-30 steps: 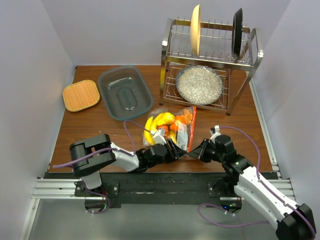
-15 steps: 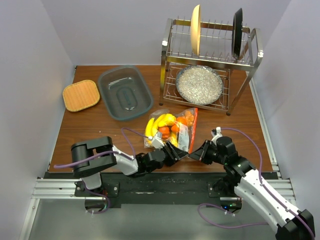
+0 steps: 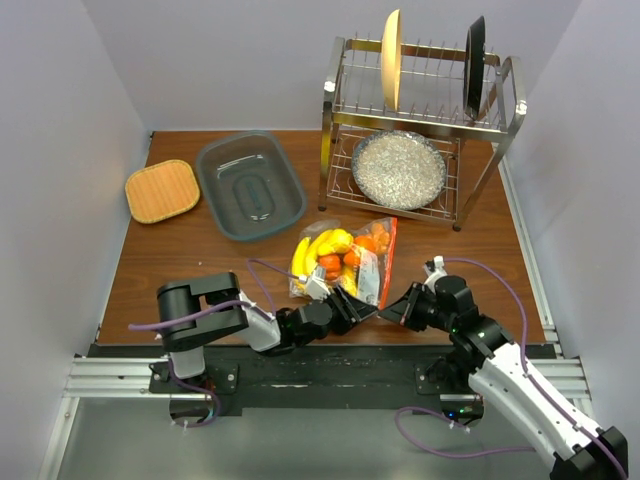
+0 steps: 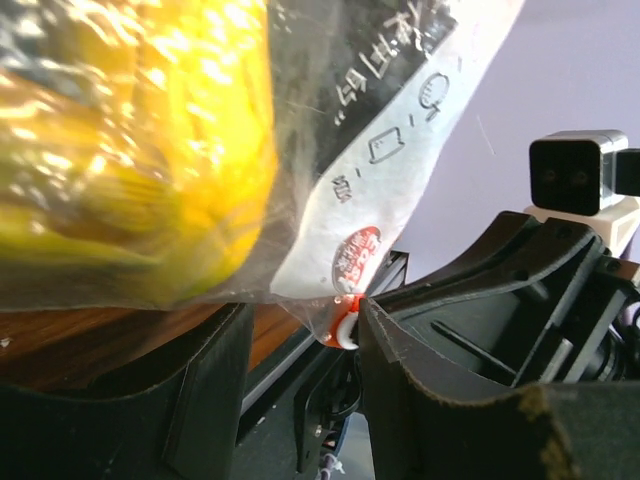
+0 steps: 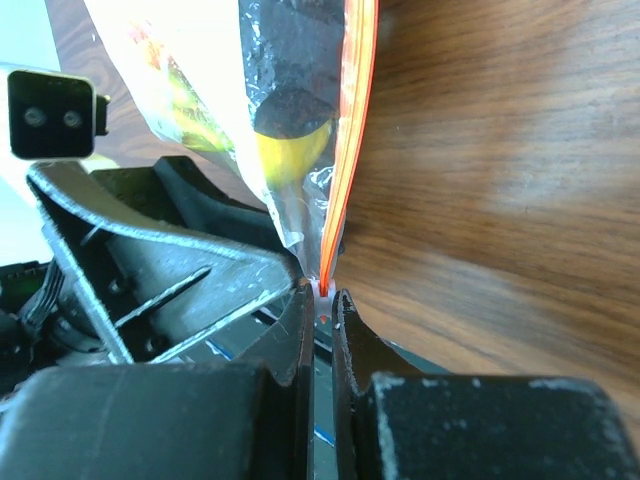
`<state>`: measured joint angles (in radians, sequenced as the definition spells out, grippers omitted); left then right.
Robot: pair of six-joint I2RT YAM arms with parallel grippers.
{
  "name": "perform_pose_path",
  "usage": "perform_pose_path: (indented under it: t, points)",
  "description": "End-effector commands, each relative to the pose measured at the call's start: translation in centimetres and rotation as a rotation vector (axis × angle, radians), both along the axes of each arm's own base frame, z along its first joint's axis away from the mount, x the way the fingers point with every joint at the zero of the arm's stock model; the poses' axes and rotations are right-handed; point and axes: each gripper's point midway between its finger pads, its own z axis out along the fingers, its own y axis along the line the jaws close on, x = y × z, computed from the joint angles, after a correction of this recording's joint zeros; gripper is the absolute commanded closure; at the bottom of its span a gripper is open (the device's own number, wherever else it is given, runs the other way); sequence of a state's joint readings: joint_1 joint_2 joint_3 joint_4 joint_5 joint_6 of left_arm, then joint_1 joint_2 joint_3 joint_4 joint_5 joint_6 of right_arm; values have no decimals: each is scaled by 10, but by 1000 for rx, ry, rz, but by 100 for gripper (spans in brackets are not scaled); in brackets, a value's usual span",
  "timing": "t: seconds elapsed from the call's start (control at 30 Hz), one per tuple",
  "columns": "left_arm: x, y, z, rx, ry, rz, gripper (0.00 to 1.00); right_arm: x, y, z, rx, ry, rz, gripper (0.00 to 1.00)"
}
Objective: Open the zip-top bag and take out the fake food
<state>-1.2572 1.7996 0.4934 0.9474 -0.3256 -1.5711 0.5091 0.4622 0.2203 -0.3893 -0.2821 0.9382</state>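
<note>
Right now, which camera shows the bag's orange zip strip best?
The right wrist view: the zip strip runs long and close, down into the shut right gripper. The top view shows only a thin red line; the left wrist view catches just an orange end bit.

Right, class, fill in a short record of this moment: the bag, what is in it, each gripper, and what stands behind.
bag: zip-top bag, between the two grippers
contents: fake food inside the bag
left gripper: open, jaws either side of the bag's near corner
right gripper: shut on the zip strip at its near end
behind: grey tub, dish rack
</note>
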Motion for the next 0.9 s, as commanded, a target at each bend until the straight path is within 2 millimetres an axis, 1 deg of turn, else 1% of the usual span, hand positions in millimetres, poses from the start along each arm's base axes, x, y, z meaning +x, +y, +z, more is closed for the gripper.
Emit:
perform_pose_path:
  t: [0.0,0.07,0.17,0.27,0.37,0.4,0.47,0.5,0.57,0.6,0.67,0.87]
  points:
    - [7,-15,18,-73,-30,-2,50,-4,-1,7,-3,-15,26,100]
    - [9,-19,19,-66,-44,-10,50,-5,1,9,8,-13,33,100]
    - [17,-23,23,-68,-67,-14,52,-6,0,11,6,-16,30,100]
    - [17,-25,24,-66,-73,-23,54,-6,0,14,7,-20,31,100]
    - [18,-24,26,-71,-78,-20,61,-5,0,14,9,-16,24,100]
    - [17,-23,26,-68,-82,-22,67,-5,-1,14,8,-11,19,100]
    - [17,-23,26,-61,-85,-23,74,-4,-2,15,5,-15,9,100]
    - [16,-23,26,-57,-87,-28,81,-5,-3,14,1,-14,6,100]
    - [16,-22,24,-44,-85,-30,87,-3,-5,17,-1,-25,-14,100]
    - [16,-22,24,-39,-86,-33,94,-2,-6,18,2,-25,-22,100]
    - [15,-22,24,-37,-90,-39,100,-2,-7,18,7,-28,-33,100]
    - [13,-23,27,-26,-118,-70,100,0,-11,16,5,-27,-71,100]
